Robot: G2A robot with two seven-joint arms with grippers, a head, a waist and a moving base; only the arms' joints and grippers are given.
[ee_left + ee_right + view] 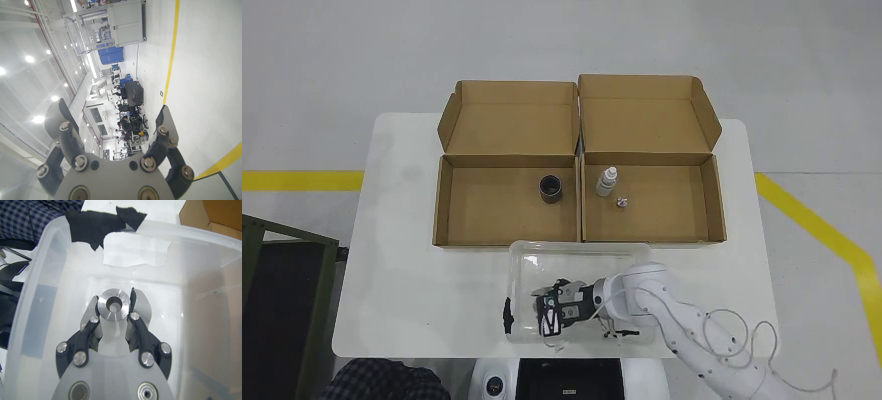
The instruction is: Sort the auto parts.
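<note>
The right gripper's (114, 296) fingers (134, 298) are clamping a metal ring (122, 309) from both sides, low inside the clear bin (189, 232) on the desk (402, 260). Beyond it, the left box (482, 205) is holding one dark cylinder (551, 187). The right box (682, 205) is holding a white part (607, 181) and a small metal piece (621, 200). The left gripper (113, 105) is gaping, empty. Judgement: three parts are looking sorted, and the ring is awaiting its box.

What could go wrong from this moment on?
1. The right gripper holds the metal ring only at its fingertips; the smooth ring may slip when lifted.
2. The clear bin walls in the gripper; a slanted lift could catch its rim.
3. The ring could be misplaced: the left box holds a dark cylinder, the right box a white part.
</note>
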